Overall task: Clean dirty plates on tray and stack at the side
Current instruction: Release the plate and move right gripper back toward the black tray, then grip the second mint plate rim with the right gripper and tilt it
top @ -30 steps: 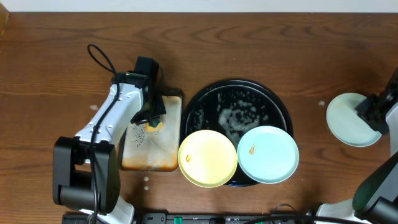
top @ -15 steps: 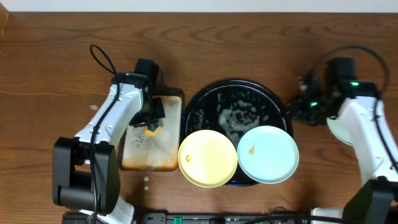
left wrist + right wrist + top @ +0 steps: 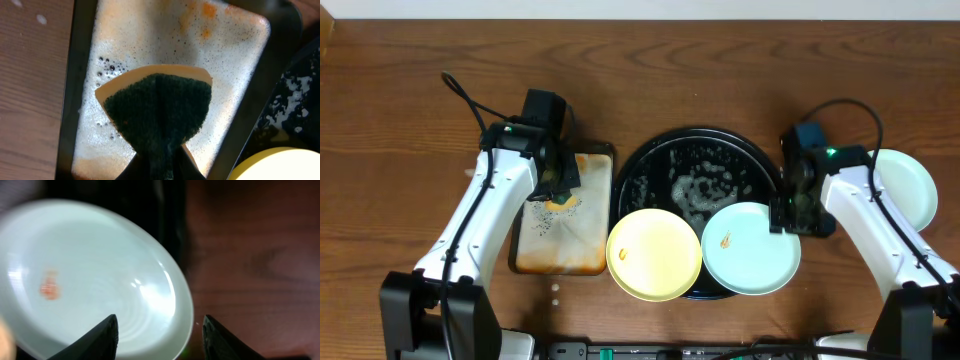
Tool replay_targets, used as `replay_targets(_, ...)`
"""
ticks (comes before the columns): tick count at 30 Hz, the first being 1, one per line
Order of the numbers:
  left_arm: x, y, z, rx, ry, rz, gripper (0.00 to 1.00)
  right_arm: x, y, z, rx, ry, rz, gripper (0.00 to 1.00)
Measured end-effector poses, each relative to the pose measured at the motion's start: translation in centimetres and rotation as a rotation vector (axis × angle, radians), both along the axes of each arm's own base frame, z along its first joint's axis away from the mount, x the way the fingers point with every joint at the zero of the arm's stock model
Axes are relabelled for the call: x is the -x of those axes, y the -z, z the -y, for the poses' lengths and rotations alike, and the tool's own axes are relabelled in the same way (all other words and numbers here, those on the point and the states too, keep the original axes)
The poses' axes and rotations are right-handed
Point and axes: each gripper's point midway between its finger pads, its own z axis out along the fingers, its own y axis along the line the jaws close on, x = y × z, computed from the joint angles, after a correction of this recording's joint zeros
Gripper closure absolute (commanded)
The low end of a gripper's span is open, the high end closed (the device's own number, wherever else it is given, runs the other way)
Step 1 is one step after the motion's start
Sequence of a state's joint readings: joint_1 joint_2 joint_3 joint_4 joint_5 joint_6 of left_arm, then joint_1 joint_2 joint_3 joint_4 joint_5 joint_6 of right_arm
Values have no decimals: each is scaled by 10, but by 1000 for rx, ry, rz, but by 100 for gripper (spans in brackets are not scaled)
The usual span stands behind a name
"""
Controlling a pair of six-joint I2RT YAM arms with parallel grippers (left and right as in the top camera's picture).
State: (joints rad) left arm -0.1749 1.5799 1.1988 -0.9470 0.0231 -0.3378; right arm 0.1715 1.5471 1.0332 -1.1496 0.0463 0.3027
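The round black tray [image 3: 638, 170] is sitting mid-counter [image 3: 400, 100], with foam [image 3: 695, 190] lying on its floor. The yellow plate [image 3: 653, 254] and a mint plate [image 3: 750, 248], each carrying an orange smear, are overlapping the tray's near rim, hiding that edge and hanging out past it. The third plate [image 3: 910, 185], also mint, is lying on the counter well right of the tray. The right arm is partly covering it, so any smear cannot be made out. The right claw [image 3: 790, 210] is hovering at the tray's right rim with fingers spread, one over the smeared mint plate's edge, the other over bare wood. The blurred wrist view is not showing whether either is touching. Left of the tray, the left claw [image 3: 161, 167] is pinching a green sponge [image 3: 157, 107] above the stained rectangular tray [image 3: 150, 40], its fingers cut off at the frame's bottom.
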Motion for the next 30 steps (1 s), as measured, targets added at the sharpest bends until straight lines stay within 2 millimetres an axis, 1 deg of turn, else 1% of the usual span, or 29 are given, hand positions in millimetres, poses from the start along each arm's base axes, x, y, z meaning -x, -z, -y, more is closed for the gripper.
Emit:
replay_targets(3,1,0,0,-1,0,-4,88,17,15,4,7,12,-51,52)
replay_targets(4,1,0,0,-1,0,-4,88,21,19,3,1,14,-61,52)
replay_targets(5,1,0,0,-1,0,-3,88,23,22,2,-6,17,-63,55)
replay_targets(6,1,0,0,-1,0,-4,88,24,24,1,-12,21,-63,63)
replay_targets(7,1,0,0,-1,0,-4,88,24,25,1,-11,32,-63,75)
replay_targets(8,1,0,0,-1,2,-4,88,24,26,1,-13,36,-61,81)
replay_targets(9,1,0,0,-1,2,-4,88,23,26,1,-9,46,-57,91)
replay_targets(10,1,0,0,-1,2,-4,88,22,26,2,-6,55,-52,98)
replay_targets(15,2,0,0,-2,2,-8,88,19,26,10,51,112,-30,99)
replay_targets(19,3,0,0,-2,2,-11,88,7,26,17,89,133,26,99)
replay_targets(23,3,0,-1,-3,2,-11,88,-15,26,23,103,166,118,99)
replay_targets(24,3,0,-1,-3,2,-11,88,-23,26,25,103,177,153,99)
replay_targets(26,3,0,-1,-2,2,-12,88,-40,26,23,84,178,220,99)
replay_targets(27,3,0,0,-2,2,-11,88,-47,25,19,60,167,242,96)
replay_targets(28,3,0,-1,-3,2,-12,88,-47,25,16,43,157,243,86)
replay_targets(29,4,1,-1,-3,2,-15,88,-46,26,11,17,139,233,72)
replay_targets(30,4,1,-1,-3,2,-17,87,-43,27,7,-5,116,218,63)
